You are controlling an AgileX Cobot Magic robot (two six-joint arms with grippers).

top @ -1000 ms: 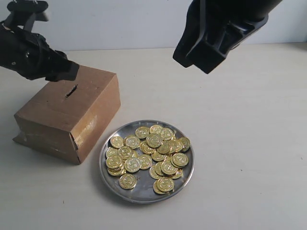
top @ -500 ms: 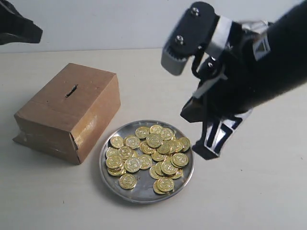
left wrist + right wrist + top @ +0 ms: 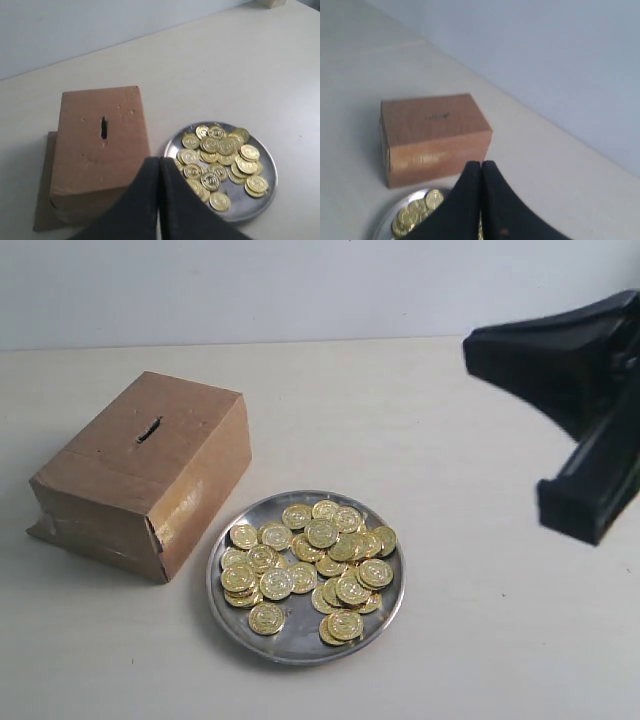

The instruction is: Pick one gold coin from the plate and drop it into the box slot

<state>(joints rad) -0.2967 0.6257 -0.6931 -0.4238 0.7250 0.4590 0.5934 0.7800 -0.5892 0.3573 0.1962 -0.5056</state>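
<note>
- Retreating fr plate (image 3: 300, 658) w/ right gripper (image 3: 481, 164) pressed together, nothing pinched.
- Clearing box (image 3: 130, 480) too; left gripper (image 3: 159, 159) likewise pressed together, empty.
- Leaving pick prob. already done.

Exterior camera sitting high, looking down across the table (image 3: 450, 440) toward its far edge. Left wrist camera hanging above, looking steeply down on the box (image 3: 100, 140) top and the plate (image 3: 270, 192). Right wrist camera sitting lower, looking obliquely toward the far edge. All three sharing box and plate.
</note>
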